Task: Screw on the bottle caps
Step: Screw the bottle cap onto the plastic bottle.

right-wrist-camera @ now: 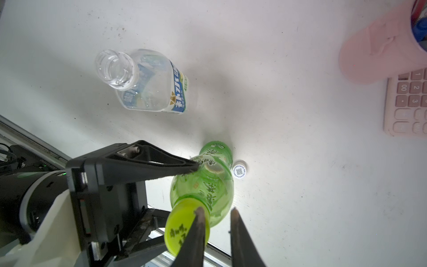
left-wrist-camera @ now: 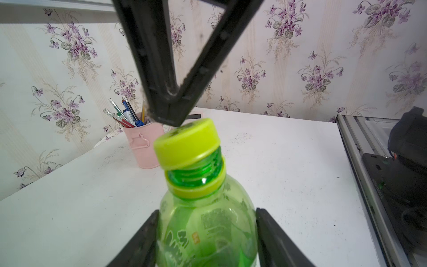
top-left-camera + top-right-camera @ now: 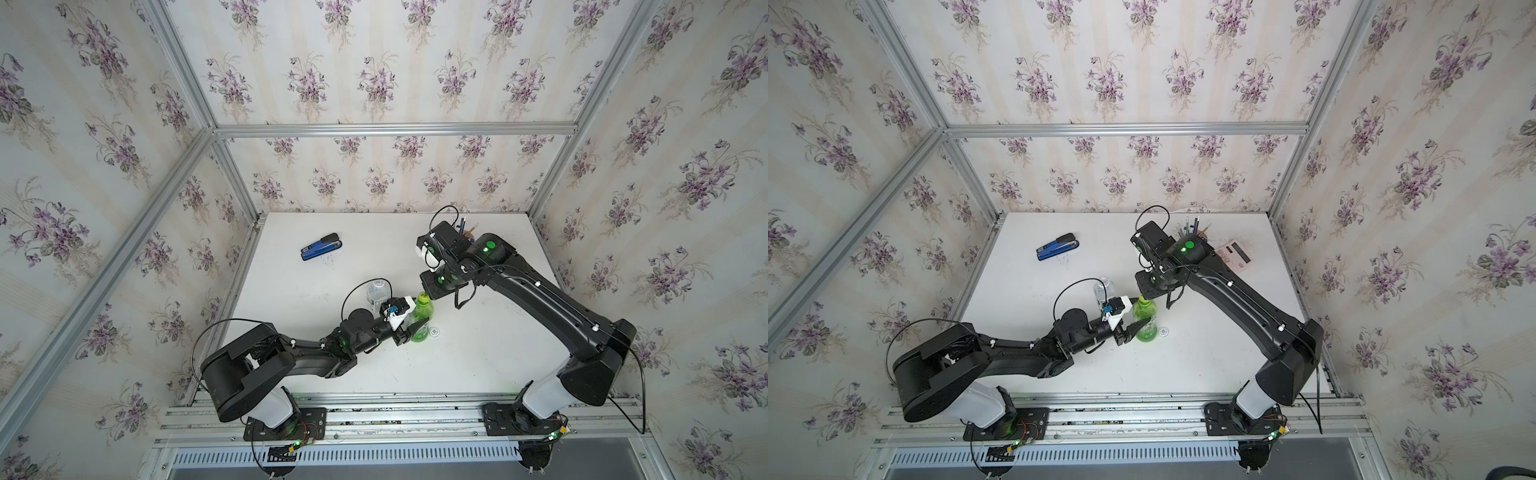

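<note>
Firmly, the left fingers (image 2: 147, 240) press both sides of the green bottle (image 3: 424, 309), so the left gripper (image 2: 207, 210) holds it upright near mid-table. The right gripper (image 1: 217, 210) hangs over the neck with its fingers (image 1: 196, 231) nearly together and nothing between them. One tip rests on the yellow cap (image 2: 187, 143). That cap sits crooked on the neck, with thread showing below it.

Two bottles and two caps are in view. The white cap (image 1: 239, 170) lies on the table (image 3: 478, 353) just at 3 o'clock of the green bottle's base. The clear bottle (image 1: 147, 85) stands open-mouthed at 10 o'clock, near it.

One stapler (image 3: 321, 246) lies well apart, also toward 10 o'clock. One cup (image 2: 144, 143) of pens stands toward 1 o'clock, largely hidden by the right arm in both top views. One calculator (image 3: 1235, 254) lies just beside it, cut off in the right wrist view.
</note>
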You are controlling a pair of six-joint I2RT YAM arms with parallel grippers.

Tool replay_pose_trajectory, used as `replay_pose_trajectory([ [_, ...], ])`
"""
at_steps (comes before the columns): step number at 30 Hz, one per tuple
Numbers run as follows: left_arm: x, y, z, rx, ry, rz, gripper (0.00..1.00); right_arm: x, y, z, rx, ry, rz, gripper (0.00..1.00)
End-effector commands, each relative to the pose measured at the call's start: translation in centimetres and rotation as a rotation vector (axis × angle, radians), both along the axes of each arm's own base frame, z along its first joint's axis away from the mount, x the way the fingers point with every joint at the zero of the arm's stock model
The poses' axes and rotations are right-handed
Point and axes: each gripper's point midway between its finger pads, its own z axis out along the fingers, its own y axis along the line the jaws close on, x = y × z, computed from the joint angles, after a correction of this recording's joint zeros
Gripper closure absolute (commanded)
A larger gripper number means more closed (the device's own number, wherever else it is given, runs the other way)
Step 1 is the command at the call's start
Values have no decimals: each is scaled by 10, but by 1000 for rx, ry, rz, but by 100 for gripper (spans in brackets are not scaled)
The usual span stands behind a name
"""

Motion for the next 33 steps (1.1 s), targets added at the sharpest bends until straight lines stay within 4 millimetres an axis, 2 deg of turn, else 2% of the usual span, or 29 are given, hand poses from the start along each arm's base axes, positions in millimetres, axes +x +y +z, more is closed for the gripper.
replay_pose_trajectory([
  [1,-2,3,-29,80,83,0,36,-6,-5,0,-9,12,6,79],
  [13,-1,1,-30,87,90,-1,36,-10,7,6,51,27,42,79],
  [33,0,2,-32,92,97,7,36,-21,7,3,57,54,53,79],
])
